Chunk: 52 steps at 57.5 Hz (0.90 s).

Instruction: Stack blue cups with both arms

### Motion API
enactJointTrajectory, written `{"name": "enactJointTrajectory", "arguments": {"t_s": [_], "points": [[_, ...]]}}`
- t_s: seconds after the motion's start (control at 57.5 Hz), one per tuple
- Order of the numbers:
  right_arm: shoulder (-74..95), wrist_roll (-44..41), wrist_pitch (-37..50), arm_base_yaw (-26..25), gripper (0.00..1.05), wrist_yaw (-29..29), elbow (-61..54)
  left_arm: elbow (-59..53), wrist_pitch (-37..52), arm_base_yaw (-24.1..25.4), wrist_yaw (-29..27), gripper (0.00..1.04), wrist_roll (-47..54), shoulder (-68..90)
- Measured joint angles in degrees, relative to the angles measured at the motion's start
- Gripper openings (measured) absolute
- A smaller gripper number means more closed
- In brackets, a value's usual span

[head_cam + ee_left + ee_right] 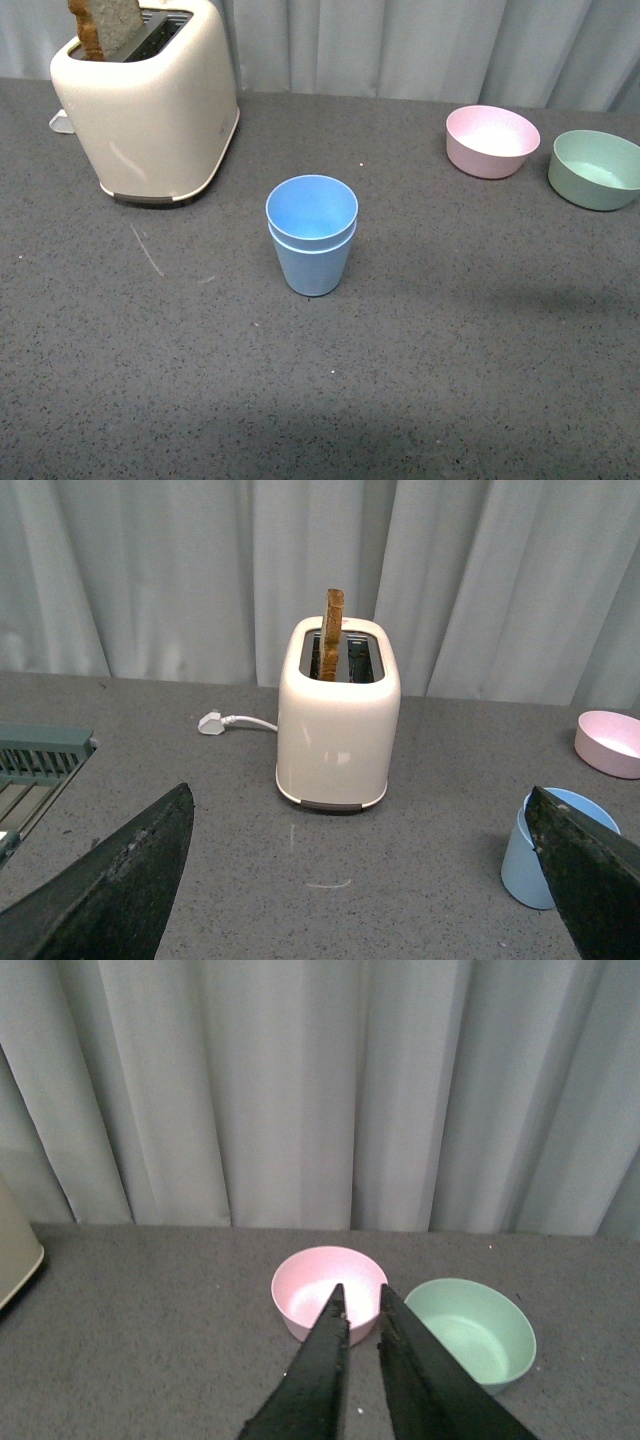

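Note:
The two blue cups (312, 235) stand nested, one inside the other, upright in the middle of the grey table. Neither arm shows in the front view. In the left wrist view my left gripper (358, 790) is open and empty, its fingers (120, 885) wide apart. The blue cups (525, 865) stand beside one finger and are partly hidden by it. In the right wrist view my right gripper (360, 1288) is shut and empty, and points toward the pink bowl (318, 1295), away from the cups.
A cream toaster (150, 100) with a slice of toast stands at the back left, its white plug (212, 723) to the left of it. A pink bowl (491, 141) and a green bowl (595, 169) sit at the back right. A grey-green rack (35, 770) lies at the left edge.

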Motion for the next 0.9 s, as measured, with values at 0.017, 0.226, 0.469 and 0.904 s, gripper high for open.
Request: {"name": "enactJointTrajectory", "arguments": {"t_s": [0.017, 0.226, 0.469, 0.904], "points": [[-0.8, -0.1, -0.1, -0.4, 0.05, -0.6, -0.8, 0.0, 0.0, 0.0, 0.0, 0.98, 0.0, 0.0], [-11.2, -0.4, -3.1, -4.3, 0.01, -4.5, -8.0, 0.0, 0.0, 0.0, 0.0, 0.98, 0.0, 0.0], [-23.6, -0.4, -10.0, -7.8, 0.01, -8.0, -13.6, 0.0, 0.0, 0.0, -0.1, 0.98, 0.0, 0.0], [-46.6, -0.4, -28.2, -14.3, 0.01, -14.3, -18.2, 0.0, 0.0, 0.0, 0.0, 0.98, 0.0, 0.0]]}}
